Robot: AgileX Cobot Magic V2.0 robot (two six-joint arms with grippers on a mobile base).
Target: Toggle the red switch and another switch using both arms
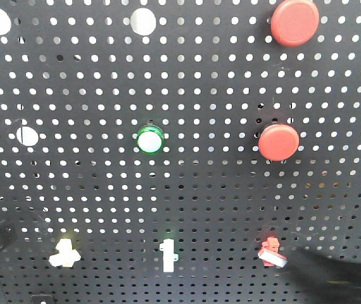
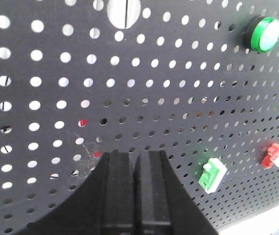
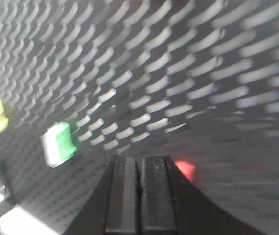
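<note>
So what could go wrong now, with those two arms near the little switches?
The right gripper is blurred with motion, and the red switch is tiny; it may slip off the lever or strike the pegboard. The left gripper sits apart from the cream-white toggle; the green toggle next along could be hit instead.

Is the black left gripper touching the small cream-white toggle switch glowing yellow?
Apart. Front view shows bare pegboard between the black left gripper and the cream-white toggle switch.

You have bare pegboard (image 1: 104, 209) between the bottom row and the round buttons (image 1: 278, 141) well above it. The green-lit toggle (image 1: 168, 255) juts out between the cream switch (image 1: 64, 254) and the red switch (image 1: 272, 251). Your right tool (image 1: 301, 265) crowds the red switch's lower right side.
</note>
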